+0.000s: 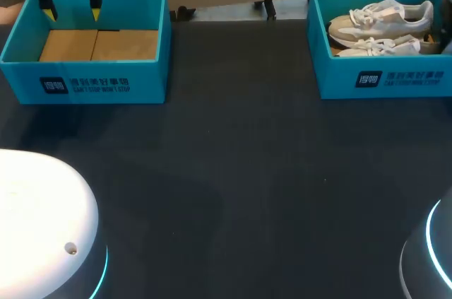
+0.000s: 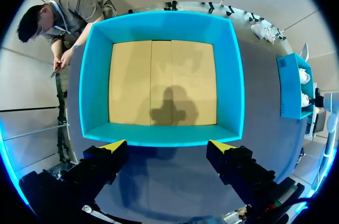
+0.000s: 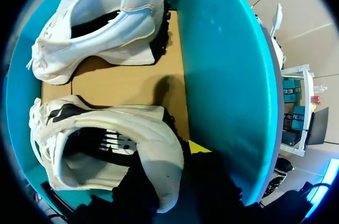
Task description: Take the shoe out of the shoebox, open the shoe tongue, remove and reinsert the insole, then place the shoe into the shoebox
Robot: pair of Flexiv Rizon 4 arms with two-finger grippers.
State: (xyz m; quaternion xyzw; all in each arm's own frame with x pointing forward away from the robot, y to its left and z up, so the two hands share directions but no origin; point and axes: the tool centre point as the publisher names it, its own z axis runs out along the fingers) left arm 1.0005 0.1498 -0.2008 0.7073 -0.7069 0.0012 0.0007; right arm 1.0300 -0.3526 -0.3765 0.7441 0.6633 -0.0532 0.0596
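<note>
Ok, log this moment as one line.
left gripper: open, above empty teal cardboard shoebox | right gripper: at heel of white lace-up sneaker inside second teal shoebox | status: sneaker not yet out

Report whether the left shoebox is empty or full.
Empty: the left shoebox holds nothing; head and left wrist views show only its bare cardboard floor.

Under soft overhead light, the left gripper [image 2: 167,147] casts a diffuse shadow on the floor of the empty shoebox [image 2: 95,86], and the dark table [image 1: 233,172] reads dim, with faint shadows at centre frame.

Left pincer [image 2: 168,145] wide open, pointing down, right pincer [image 3: 172,168] mostly hidden
</note>
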